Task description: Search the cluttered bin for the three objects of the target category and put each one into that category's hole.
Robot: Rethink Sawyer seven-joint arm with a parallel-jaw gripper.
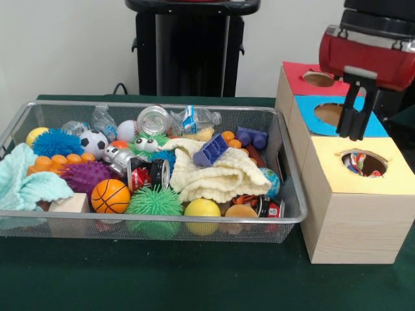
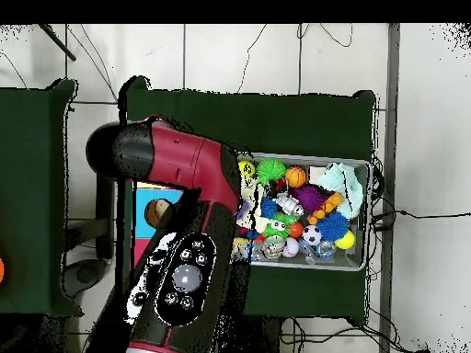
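The wire mesh bin (image 1: 293, 217) sits on the green table, full of toys; it also shows in the overhead view (image 2: 359, 262). No spotted white fabric shows among its clutter. The yellow-topped box (image 1: 331, 162) stands right of the bin. Its round hole (image 1: 364, 163) shows a piece of spotted fabric (image 1: 354, 162) inside. My gripper (image 1: 354, 135) hangs over the blue-topped box just behind the yellow hole, closed and holding nothing. In the overhead view the arm (image 2: 184, 230) hides the gripper and most of the boxes.
A cream knitted cloth (image 1: 217, 175) lies in the bin's middle, a mint-green towel (image 1: 26, 184) at its left end. Balls, spiky toys, bottles and cans fill the bin. The blue-topped box (image 1: 311, 115) and red-topped box (image 1: 298, 74) stand behind the yellow one.
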